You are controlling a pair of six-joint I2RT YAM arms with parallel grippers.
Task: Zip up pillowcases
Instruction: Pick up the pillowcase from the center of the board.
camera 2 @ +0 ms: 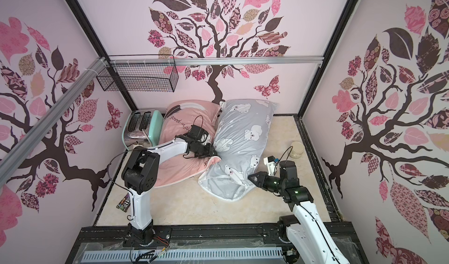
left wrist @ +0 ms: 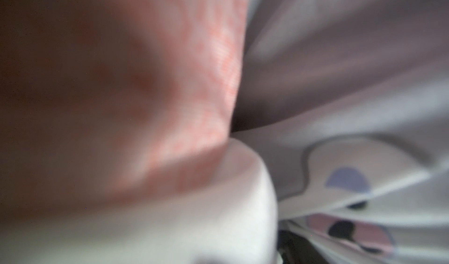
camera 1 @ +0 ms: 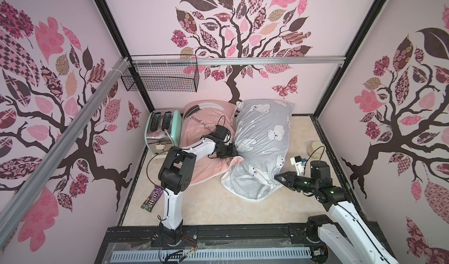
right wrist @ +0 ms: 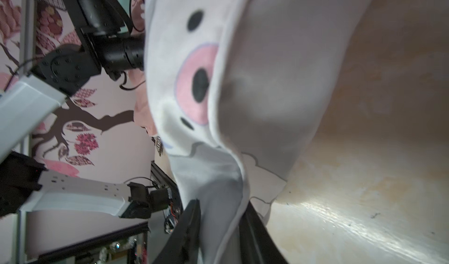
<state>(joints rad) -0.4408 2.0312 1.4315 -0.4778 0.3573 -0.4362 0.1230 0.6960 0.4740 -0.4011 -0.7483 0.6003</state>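
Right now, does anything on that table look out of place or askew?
Yes. The grey pillowcase lies askew, its near end crumpled against the pink pillowcase. A stray candy packet lies near the table's front-left corner.

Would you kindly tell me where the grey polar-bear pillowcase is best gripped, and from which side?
Probably the loose near end of the grey pillowcase, by its white piping, approached low from the robot's right. The fabric there lies slack and thin beyond the plump middle, so jaws can pinch it; the right gripper is closing on a fold there.
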